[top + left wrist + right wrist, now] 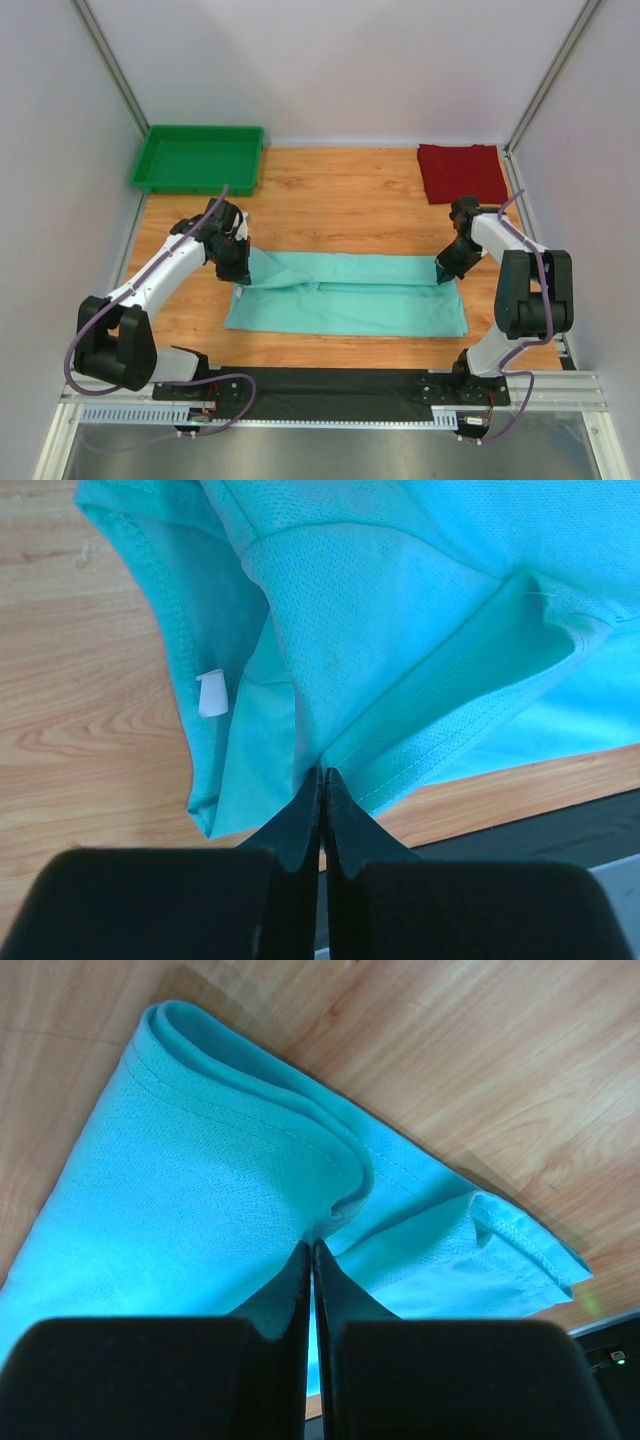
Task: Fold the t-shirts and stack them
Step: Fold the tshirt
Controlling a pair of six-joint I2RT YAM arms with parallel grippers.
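Your left end effector point(238, 272) and right end effector point(441, 277) are each clamped on opposite ends of the soft mint-green cloth t-shirt point(345, 305), which lies near the front edge of the wooden counter point(340, 190). The folded dark red cloth t-shirt point(462, 172) lies in the far right corner.

Over in the far left corner sits the bright green tray point(195, 187), shallow, with a raised rim all round, flat on the bench point(340, 200). That bench is light orange wood grain, running wall to wall. White panels point(340, 70) close it in on three sides, with slanted metal struts point(110, 62) at the back corners. Along the near edge there's a black strip point(330, 384), then a perforated metal rail point(130, 412), then a grey metal plate point(330, 455) at the very bottom.
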